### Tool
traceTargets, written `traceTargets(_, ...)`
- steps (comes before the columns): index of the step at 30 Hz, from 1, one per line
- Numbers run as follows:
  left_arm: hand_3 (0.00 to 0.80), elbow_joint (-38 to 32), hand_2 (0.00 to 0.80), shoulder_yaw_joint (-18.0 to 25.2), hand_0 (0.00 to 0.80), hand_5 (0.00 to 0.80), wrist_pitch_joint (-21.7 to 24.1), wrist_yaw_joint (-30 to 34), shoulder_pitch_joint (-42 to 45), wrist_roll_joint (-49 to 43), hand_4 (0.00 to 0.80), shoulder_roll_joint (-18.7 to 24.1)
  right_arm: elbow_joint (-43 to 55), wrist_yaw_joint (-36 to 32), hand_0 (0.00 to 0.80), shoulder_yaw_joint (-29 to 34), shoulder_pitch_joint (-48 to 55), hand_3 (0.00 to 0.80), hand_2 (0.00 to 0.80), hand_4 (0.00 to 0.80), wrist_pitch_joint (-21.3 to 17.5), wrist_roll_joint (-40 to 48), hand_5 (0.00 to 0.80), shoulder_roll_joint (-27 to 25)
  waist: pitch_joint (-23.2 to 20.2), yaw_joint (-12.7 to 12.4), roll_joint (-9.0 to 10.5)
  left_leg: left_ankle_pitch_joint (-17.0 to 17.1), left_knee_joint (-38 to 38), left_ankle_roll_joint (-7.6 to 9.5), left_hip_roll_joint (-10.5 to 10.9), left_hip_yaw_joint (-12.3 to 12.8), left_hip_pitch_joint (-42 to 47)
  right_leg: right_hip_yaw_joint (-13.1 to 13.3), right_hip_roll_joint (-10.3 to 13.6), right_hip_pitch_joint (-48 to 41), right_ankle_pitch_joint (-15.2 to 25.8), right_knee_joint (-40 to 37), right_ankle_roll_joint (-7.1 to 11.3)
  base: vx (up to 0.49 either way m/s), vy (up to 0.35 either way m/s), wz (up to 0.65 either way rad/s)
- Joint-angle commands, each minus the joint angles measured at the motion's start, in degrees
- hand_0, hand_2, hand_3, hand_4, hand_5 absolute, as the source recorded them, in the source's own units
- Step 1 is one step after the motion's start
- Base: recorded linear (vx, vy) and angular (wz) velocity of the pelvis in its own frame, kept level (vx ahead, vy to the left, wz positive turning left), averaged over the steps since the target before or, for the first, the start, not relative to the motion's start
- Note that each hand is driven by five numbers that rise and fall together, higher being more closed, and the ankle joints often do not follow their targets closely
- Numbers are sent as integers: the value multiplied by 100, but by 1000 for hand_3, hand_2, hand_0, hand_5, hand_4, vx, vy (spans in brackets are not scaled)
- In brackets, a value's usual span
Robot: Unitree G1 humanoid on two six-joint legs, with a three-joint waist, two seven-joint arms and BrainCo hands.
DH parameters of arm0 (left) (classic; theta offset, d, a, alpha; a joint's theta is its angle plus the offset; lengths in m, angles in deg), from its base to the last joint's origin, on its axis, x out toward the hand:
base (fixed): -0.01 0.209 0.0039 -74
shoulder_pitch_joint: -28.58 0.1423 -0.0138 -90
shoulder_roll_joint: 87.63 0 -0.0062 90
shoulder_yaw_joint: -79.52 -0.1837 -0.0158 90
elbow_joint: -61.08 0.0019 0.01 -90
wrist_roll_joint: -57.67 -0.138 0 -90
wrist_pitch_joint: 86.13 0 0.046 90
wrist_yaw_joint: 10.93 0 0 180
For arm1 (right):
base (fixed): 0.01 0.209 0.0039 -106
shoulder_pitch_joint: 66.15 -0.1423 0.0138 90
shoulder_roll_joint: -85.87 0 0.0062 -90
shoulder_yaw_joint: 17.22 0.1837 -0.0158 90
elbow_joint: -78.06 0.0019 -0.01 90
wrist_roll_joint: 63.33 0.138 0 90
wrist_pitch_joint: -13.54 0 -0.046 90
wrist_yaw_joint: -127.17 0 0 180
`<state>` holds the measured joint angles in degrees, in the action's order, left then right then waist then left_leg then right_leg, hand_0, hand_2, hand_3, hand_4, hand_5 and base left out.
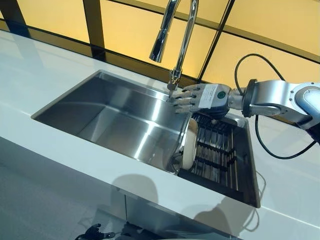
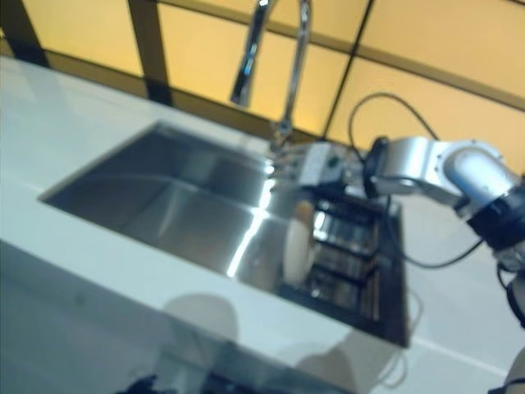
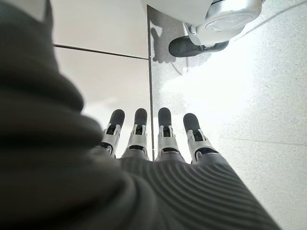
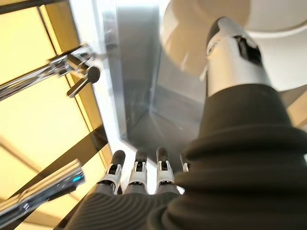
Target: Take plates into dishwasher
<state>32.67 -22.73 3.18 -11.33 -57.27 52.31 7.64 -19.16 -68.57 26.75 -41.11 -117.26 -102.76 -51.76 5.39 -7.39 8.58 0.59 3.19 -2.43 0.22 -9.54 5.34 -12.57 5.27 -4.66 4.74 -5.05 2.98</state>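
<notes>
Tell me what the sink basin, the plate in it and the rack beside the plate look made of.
Sink basin: brushed stainless steel, streaky reflections. Plate: probably glazed ceramic, cream, smooth, standing on edge. Rack: dark metal bars, possibly coated wire. Right hand hovers open above.

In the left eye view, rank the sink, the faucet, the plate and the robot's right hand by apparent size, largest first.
1. Sink, by far the largest.
2. Faucet.
3. Right hand.
4. Plate; it stands edge-on in the rack, partly hidden.
</notes>
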Motion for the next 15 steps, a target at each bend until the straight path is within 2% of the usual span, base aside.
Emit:
traceTargets(1, 0, 66, 0, -137, 0, 0, 102, 38, -108, 110, 0, 144, -367, 17, 0, -302, -254, 0, 0, 0, -10, 14, 0, -93, -103, -199, -44, -159, 130, 182, 187, 606, -19, -59, -32, -93, -308, 146, 256, 0, 0, 0)
traceTargets(8, 0, 60, 0, -133, 0, 0, 100, 63, -98, 89, 0, 137, -406, -129, 0, -397, -181, 0, 0, 0, -35, 104, 0, 57, -82, -238, -37, -149, 134, 181, 190, 600, -22, -77, -50, -121, -312, 112, 243, 0, 0, 0)
traceTargets(15, 0, 50, 0, -194, 0, 0, 88, 58, -98, 77, 0, 120, -566, 60, 0, -363, -134, 0, 0, 0, -34, 62, 0, 240, -55, -277, -34, -145, 130, 176, 180, 599, -22, -94, -73, -155, -313, 76, 226, 0, 0, 0)
